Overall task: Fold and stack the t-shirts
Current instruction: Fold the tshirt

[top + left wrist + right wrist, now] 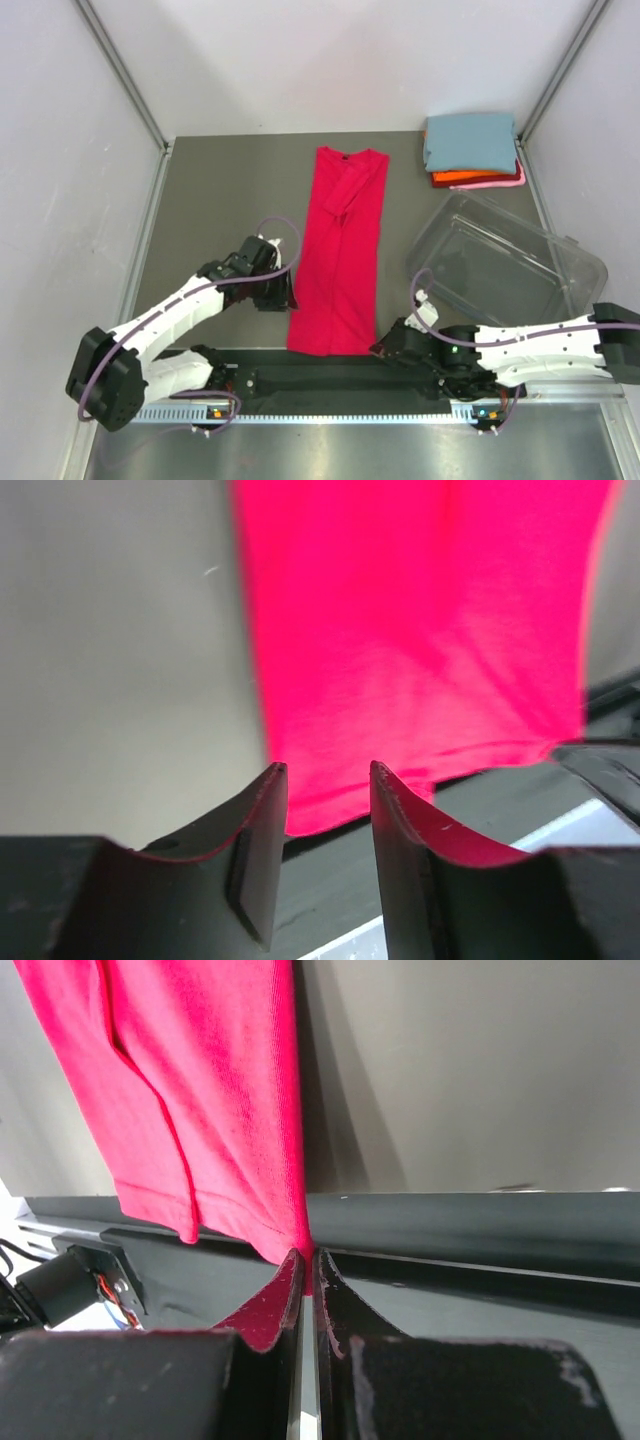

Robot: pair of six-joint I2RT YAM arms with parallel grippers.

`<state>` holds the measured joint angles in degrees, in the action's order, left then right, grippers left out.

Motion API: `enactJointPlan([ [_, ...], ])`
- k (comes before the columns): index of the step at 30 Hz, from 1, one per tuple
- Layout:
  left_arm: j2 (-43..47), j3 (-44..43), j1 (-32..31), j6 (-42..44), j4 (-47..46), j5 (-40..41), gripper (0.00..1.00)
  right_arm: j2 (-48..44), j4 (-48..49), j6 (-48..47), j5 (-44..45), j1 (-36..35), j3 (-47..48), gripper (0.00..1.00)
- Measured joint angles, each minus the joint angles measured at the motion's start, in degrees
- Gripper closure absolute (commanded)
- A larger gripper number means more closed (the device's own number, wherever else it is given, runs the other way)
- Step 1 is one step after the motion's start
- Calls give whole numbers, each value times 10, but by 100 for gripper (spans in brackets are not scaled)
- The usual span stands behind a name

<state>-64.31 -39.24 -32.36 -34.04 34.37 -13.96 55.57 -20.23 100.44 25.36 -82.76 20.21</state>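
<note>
Crimson t-shirt (340,250), limp and light (it will sag), lies left of the clear tub (500,265); take its hem corners, where right hand (308,1252) pinches one and left hand (328,768) stands spread.

A lone t-shirt (340,260) lies lengthwise down the middle of the bench (220,200), collar at the far end and hem at the near edge. The left tool (283,290) is just beside its left edge and the right tool (385,348) at its near right corner (hem pinched between the fingers). To its right sits the tub (505,265), and behind the tub, in the far right corner, rests the stack of folded t-shirts (472,150).
</note>
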Motion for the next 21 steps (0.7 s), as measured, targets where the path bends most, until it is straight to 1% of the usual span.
enactJointPlan([
  [4, 22, 35, -28, -42, 9, 46, 59, -53, -17, 0, 7, 0, -33, 99],
  [7, 43, 37, -67, -74, 22, 81, 60, -84, -30, 0, 10, 0, -51, 99],
  [8, 50, 37, -79, -83, 21, 87, 62, -91, -32, 0, 12, 0, -56, 99],
  [11, 69, 52, -111, -118, 12, 94, 63, -101, -34, -4, 14, 0, -67, 99],
  [16, 99, 112, -155, -172, 11, 103, 64, -102, -26, -7, 14, 0, -78, 99],
  [21, 116, 139, -189, -211, 9, 103, 62, -101, -14, -15, 12, 0, -86, 99],
])
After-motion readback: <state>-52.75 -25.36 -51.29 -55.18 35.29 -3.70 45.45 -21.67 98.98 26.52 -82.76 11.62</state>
